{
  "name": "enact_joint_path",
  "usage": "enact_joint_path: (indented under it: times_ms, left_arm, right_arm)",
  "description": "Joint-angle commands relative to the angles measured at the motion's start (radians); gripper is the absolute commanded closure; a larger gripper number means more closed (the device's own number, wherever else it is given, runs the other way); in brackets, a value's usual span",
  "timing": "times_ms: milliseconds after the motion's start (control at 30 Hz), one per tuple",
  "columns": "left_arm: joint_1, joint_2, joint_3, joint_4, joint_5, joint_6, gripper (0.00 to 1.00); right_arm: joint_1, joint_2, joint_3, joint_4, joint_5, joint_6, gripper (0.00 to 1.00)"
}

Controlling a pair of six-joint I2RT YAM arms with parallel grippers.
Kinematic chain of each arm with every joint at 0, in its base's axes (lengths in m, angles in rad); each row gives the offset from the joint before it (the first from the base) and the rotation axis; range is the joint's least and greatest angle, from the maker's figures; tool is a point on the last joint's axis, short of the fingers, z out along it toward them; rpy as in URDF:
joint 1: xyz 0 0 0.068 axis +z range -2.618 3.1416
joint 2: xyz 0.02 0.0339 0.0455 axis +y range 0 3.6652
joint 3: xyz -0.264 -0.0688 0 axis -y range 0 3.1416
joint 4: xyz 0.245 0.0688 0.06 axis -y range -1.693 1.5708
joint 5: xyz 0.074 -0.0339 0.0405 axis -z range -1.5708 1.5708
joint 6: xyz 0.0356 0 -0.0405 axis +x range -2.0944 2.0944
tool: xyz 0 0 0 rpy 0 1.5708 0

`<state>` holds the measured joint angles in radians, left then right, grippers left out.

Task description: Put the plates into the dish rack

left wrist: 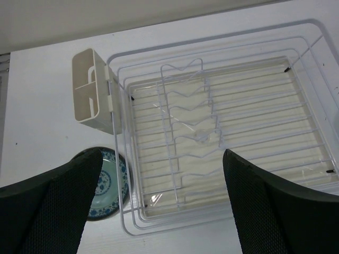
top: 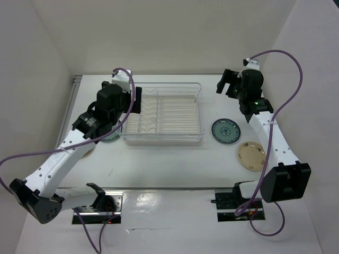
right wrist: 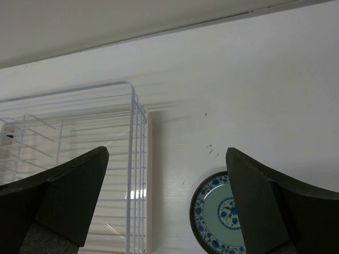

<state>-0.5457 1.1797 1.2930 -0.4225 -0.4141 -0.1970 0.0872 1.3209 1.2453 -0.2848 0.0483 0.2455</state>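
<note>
The clear dish rack (top: 161, 114) with its white wire insert stands at the table's middle and holds no plates. A teal ringed plate (top: 225, 130) and a cream-beige plate (top: 251, 156) lie flat to its right. Another teal patterned plate (left wrist: 108, 182) lies by the rack's left side, partly under my left arm (top: 110, 138). My left gripper (top: 135, 100) hovers open and empty over the rack's left part (left wrist: 161, 159). My right gripper (top: 226, 83) is open and empty, raised beyond the teal plate (right wrist: 218, 214), right of the rack (right wrist: 167, 153).
A cream cutlery holder (left wrist: 95, 98) hangs on the rack's left rim. White walls enclose the table at the back and on both sides. Purple cables loop from both arms. A brownish edge (top: 88, 150) shows under my left arm.
</note>
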Motion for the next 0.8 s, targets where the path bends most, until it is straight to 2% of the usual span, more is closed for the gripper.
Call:
enact_joint_path:
  times_ms: [0, 133, 267, 367, 500, 567, 600, 667, 700, 767]
  left_arm:
    - [0.001, -0.041, -0.018, 0.063, -0.029, 0.028, 0.00]
    - [0.001, -0.063, -0.044, 0.103, -0.031, 0.028, 0.00]
    - [0.001, -0.063, -0.034, 0.103, 0.017, 0.113, 0.00]
    - [0.001, -0.074, -0.023, 0.080, -0.014, 0.122, 0.00]
    - [0.001, -0.130, -0.114, 0.200, 0.003, 0.235, 0.01]
    - [0.001, -0.178, -0.159, 0.264, -0.076, 0.223, 0.00]
    - [0.010, -0.178, -0.140, 0.242, -0.165, 0.150, 0.00]
    - [0.083, -0.103, -0.037, 0.084, -0.117, 0.082, 0.00]
    - [0.107, -0.065, 0.082, -0.087, -0.103, -0.015, 0.00]
    - [0.159, 0.016, 0.165, -0.206, -0.045, -0.085, 0.00]
  right_arm:
    - [0.003, 0.001, 0.060, -0.011, 0.019, 0.018, 0.00]
    - [0.003, 0.011, 0.085, -0.059, 0.061, 0.031, 0.00]
    - [0.003, -0.018, 0.059, -0.059, 0.061, 0.040, 0.00]
    - [0.003, -0.028, 0.049, -0.059, 0.074, 0.052, 0.00]
    - [0.003, -0.019, 0.060, -0.080, 0.052, 0.041, 0.00]
    - [0.003, -0.019, 0.039, -0.080, 0.042, 0.041, 0.00]
    - [0.003, -0.009, 0.026, -0.080, 0.042, 0.050, 0.00]
    - [0.003, 0.000, 0.026, -0.080, 0.033, 0.051, 0.00]
    - [0.003, 0.000, 0.016, -0.080, 0.010, 0.060, 0.00]
    - [0.003, 0.000, 0.002, -0.065, 0.001, 0.060, 0.00]
